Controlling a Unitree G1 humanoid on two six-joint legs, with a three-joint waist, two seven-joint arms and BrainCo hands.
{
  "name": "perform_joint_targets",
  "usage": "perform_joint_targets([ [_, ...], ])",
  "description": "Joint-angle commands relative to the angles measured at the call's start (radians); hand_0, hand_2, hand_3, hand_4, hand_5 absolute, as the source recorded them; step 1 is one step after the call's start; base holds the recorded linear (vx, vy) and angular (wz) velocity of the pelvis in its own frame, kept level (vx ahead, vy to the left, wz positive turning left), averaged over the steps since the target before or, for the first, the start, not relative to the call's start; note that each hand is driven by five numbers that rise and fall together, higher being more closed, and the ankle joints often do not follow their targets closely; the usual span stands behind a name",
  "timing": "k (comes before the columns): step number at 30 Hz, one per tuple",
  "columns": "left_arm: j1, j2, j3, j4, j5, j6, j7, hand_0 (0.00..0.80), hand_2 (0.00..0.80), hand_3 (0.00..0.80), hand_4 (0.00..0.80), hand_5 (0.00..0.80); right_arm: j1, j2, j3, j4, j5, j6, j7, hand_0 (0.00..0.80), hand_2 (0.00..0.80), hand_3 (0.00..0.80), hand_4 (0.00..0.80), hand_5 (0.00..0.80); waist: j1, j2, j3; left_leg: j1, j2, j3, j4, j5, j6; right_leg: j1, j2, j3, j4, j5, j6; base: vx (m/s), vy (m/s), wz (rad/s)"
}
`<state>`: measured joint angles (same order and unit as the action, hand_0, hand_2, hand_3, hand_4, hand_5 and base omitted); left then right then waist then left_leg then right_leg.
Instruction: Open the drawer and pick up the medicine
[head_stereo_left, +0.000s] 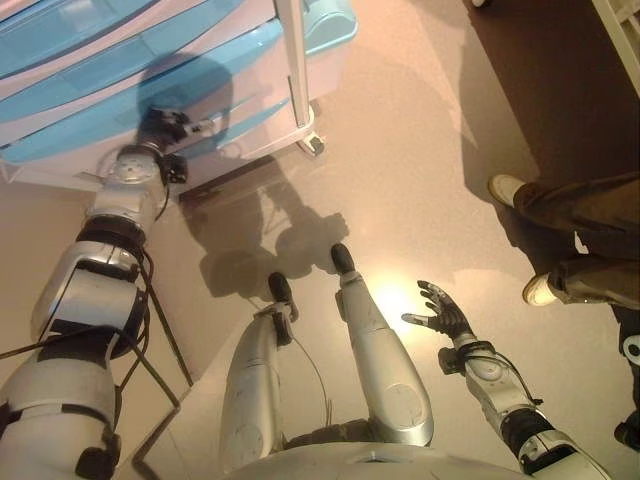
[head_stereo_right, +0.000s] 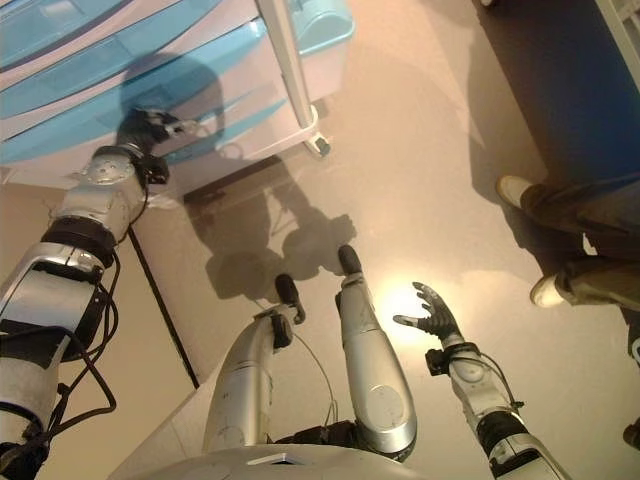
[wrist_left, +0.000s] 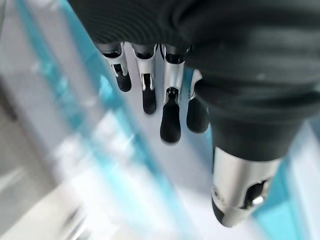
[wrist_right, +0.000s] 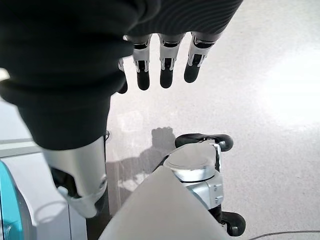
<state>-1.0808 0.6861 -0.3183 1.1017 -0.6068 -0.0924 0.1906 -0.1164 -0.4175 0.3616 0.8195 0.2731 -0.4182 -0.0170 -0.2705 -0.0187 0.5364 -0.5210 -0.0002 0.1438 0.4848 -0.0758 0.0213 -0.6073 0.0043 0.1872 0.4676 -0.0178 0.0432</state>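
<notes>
Left robot hand (head_stereo_left: 165, 125) reaches blue drawer (head_stereo_left: 150, 105); right robot hand (head_stereo_left: 440, 310) hangs open.

Warm floor (head_stereo_left: 420, 180) glare, hard shadows, blurred drawers (wrist_left: 100, 150)

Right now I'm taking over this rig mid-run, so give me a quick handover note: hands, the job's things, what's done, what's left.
Left hand: reached out at the front of the blue drawer unit, fingers straight, holding nothing.
Right hand: idle, open, low over the floor at the robot's right.
Drawers: all look closed from the head views.
Medicine: not visible in any view.
A person stands at the far right.
Done: the reach to the unit. Left: pull a drawer open, find the medicine, pick it up.
</notes>
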Motion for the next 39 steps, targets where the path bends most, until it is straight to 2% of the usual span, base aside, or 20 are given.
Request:
perform_joint_targets([
  [1,-0.109,0.128,0.086,0.005,0.035,-0.155,0.197,0.0,0.0,0.0,0.0,0.0,0.037,-0.009,0.051,-0.04,0.021,-0.054,-0.015,0.0,0.0,0.0,0.0,0.0,-0.011,-0.031,-0.05,-0.003,-0.037,0.001,0.061,-0.103,0.043,0.006,0.012,0.01,-0.069,0.04,-0.031,-0.017,-0.033,-0.11],
  [4,-0.116,0.121,0.088,-0.015,0.057,-0.155,0.263,0.0,0.0,0.0,0.0,0.0,0.034,-0.004,0.066,-0.051,0.021,-0.054,-0.029,0.0,0.0,0.0,0.0,0.0,-0.006,-0.039,-0.047,-0.001,-0.037,0.003,0.056,-0.107,0.046,0.005,0.016,0.012,-0.079,0.046,-0.029,-0.026,-0.032,-0.09],
  [7,-0.115,0.117,0.08,-0.017,0.053,-0.149,0.256,0.0,0.0,0.0,0.0,0.0,0.031,0.003,0.072,-0.061,0.022,-0.049,-0.035,0.0,0.0,0.0,0.0,0.0,-0.003,-0.043,-0.046,0.002,-0.036,0.004,0.051,-0.109,0.049,0.007,0.021,0.014,-0.084,0.048,-0.027,-0.03,-0.044,-0.06],
  [13,-0.01,0.066,0.093,-0.043,-0.054,-0.182,0.111,0.0,0.0,0.0,0.0,0.0,0.021,0.033,0.074,-0.076,0.011,-0.03,-0.042,0.0,0.0,0.0,0.0,0.0,0.02,-0.041,-0.046,0.031,-0.038,-0.006,0.027,-0.111,0.054,0.036,0.027,0.008,-0.088,0.037,-0.025,-0.034,-0.069,-0.01],
  [15,0.08,0.025,0.122,-0.086,-0.133,-0.203,0.03,0.0,0.0,0.0,0.0,0.0,0.016,0.047,0.064,-0.06,0.023,-0.021,-0.027,0.0,0.0,0.0,0.0,0.0,0.037,-0.036,-0.051,0.056,-0.042,-0.014,0.012,-0.11,0.055,0.06,0.025,0.004,-0.092,0.03,-0.025,-0.008,-0.095,0.05],
  [20,0.355,-0.108,0.157,-0.173,-0.164,-0.234,-0.11,0.0,0.0,0.0,0.0,0.0,0.008,0.077,0.041,-0.015,0.014,-0.016,0.003,0.0,0.0,0.0,0.0,0.0,0.092,-0.028,-0.074,0.125,-0.06,-0.042,-0.044,-0.09,0.052,0.137,-0.001,-0.03,-0.125,0.025,-0.024,-0.002,-0.1,0.08],
  [23,0.534,-0.217,0.164,-0.188,-0.179,-0.24,-0.173,0.0,0.0,0.0,0.0,0.0,0.009,0.093,0.012,0.026,0.008,-0.01,0.021,0.0,0.0,0.0,0.0,0.0,0.129,-0.022,-0.103,0.18,-0.072,-0.071,-0.097,-0.066,0.042,0.204,-0.022,-0.061,-0.163,0.023,-0.024,0.015,-0.087,0.13],
  [26,0.699,-0.331,0.163,-0.143,-0.135,-0.239,-0.243,0.0,0.0,0.0,0.0,0.0,0.022,0.106,-0.02,0.087,-0.01,-0.008,0.05,0.0,0.0,0.0,0.0,0.0,0.166,-0.022,-0.152,0.256,-0.075,-0.1,-0.178,-0.029,0.026,0.299,-0.042,-0.109,-0.215,0.02,-0.02,0.052,-0.108,0.41],
  [28,0.777,-0.369,0.163,-0.089,-0.055,-0.235,-0.251,0.0,0.0,0.0,0.0,0.0,0.032,0.107,-0.045,0.12,-0.018,0.001,0.078,0.0,0.0,0.0,0.0,0.0,0.187,-0.019,-0.19,0.303,-0.071,-0.113,-0.235,-0.004,0.015,0.357,-0.047,-0.141,-0.257,0.021,-0.022,0.074,-0.074,0.37],
  [30,0.829,-0.387,0.165,-0.048,-0.005,-0.234,-0.225,0.0,0.0,0.0,0.0,0.0,0.042,0.108,-0.062,0.14,-0.027,0.015,0.095,0.0,0.0,0.0,0.0,0.0,0.197,-0.016,-0.216,0.34,-0.068,-0.125,-0.273,0.009,0.007,0.402,-0.048,-0.161,-0.285,0.021,-0.023,0.077,-0.06,0.37],
  [34,0.968,-0.428,0.175,0.065,0.068,-0.207,-0.295,0.0,0.0,0.0,0.0,0.0,0.084,0.13,-0.105,0.227,-0.077,0.036,0.127,0.0,0.0,0.0,0.0,0.0,0.233,-0.011,-0.3,0.429,-0.058,-0.146,-0.37,0.041,-0.011,0.508,-0.052,-0.212,-0.369,0.032,-0.019,0.079,-0.063,0.32],
  [39,1.045,-0.46,0.162,0.156,0.187,-0.188,-0.354,0.0,0.0,0.0,0.0,0.0,0.092,0.167,-0.129,0.342,-0.146,0.021,0.104,0.0,0.0,0.0,0.0,0.0,0.266,-0.007,-0.375,0.497,-0.046,-0.166,-0.449,0.07,-0.023,0.587,-0.051,-0.251,-0.436,0.046,-0.011,0.06,-0.035,0.29],
])
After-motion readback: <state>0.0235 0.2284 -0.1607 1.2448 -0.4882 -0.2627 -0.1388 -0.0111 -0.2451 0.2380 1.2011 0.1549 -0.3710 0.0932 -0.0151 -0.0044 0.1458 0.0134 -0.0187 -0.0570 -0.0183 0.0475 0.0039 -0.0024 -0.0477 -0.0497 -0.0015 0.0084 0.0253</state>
